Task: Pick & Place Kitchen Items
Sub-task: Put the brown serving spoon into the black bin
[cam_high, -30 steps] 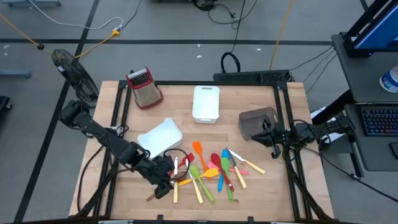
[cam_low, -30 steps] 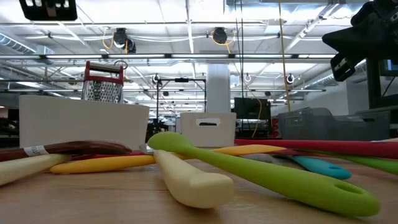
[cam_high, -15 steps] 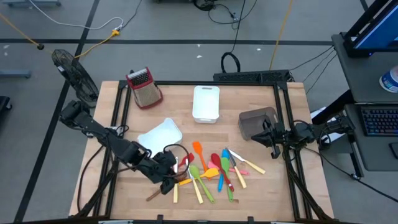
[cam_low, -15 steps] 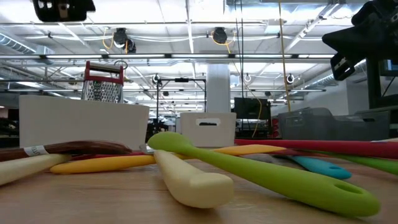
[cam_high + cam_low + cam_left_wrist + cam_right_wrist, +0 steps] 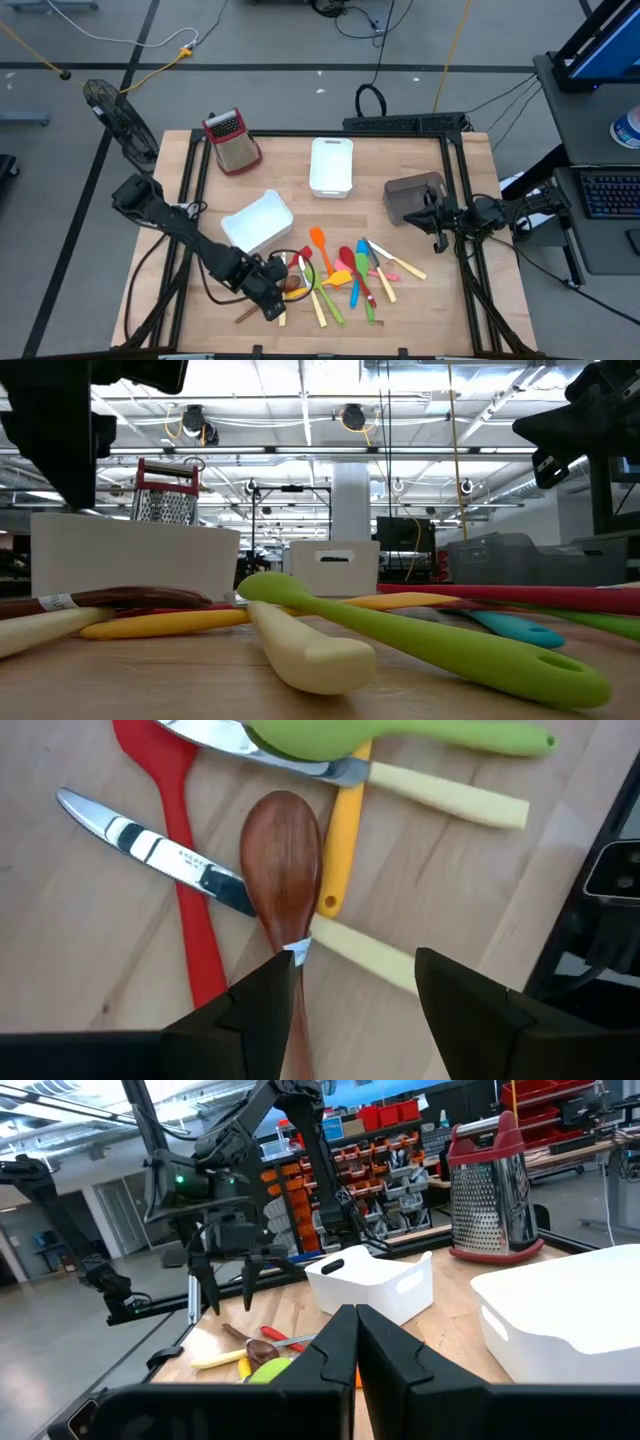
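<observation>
The brown wooden spoon point(image 5: 284, 880) lies on the table point(image 5: 430, 310) at the left edge of the utensil pile point(image 5: 345, 272), w/ a red spatula point(image 5: 180, 850), a knife point(image 5: 150, 850) and a yellow spoon point(image 5: 340, 850) just beside it. The left gripper point(image 5: 355, 995) hovers over its handle, 2 fingers spread apart, grasping nothing. The right gripper point(image 5: 434, 222) waits near the grey bin point(image 5: 410, 197), clenched, empty.
</observation>
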{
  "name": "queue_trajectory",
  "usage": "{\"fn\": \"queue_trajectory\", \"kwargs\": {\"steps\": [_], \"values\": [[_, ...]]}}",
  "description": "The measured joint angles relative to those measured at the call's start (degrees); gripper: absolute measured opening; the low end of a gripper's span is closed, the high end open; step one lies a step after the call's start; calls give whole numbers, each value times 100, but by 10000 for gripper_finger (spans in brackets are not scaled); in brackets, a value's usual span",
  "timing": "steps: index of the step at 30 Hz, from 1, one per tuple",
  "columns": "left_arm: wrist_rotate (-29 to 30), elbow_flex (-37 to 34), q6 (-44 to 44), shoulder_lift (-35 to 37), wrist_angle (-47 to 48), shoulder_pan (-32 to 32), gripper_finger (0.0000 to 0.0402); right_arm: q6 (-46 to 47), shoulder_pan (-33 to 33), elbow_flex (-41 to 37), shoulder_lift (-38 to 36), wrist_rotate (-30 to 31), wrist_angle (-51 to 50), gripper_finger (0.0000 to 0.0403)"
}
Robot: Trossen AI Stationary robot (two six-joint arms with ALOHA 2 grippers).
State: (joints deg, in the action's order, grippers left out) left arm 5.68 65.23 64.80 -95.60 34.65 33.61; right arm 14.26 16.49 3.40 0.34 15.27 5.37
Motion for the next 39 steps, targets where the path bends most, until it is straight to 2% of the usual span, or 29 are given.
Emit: {"fn": "queue_trajectory", "kwargs": {"steps": [8, 12, 25, 39], "values": [[69, 0, 237, -54, 313, 28, 212, 0, 0, -1, 0, 2, 0, 4], [-267, 0, 354, -54, 484, 13, 212, 0, 0, -2, 0, 0, -2, 4], [-274, 0, 1686, -54, 425, -27, 212, -20, 0, -1, 2, 4, -52, 4], [-467, 0, 1581, -703, 141, 40, 211, -2, 0, 0, 4, -7, -68, 4]]}}
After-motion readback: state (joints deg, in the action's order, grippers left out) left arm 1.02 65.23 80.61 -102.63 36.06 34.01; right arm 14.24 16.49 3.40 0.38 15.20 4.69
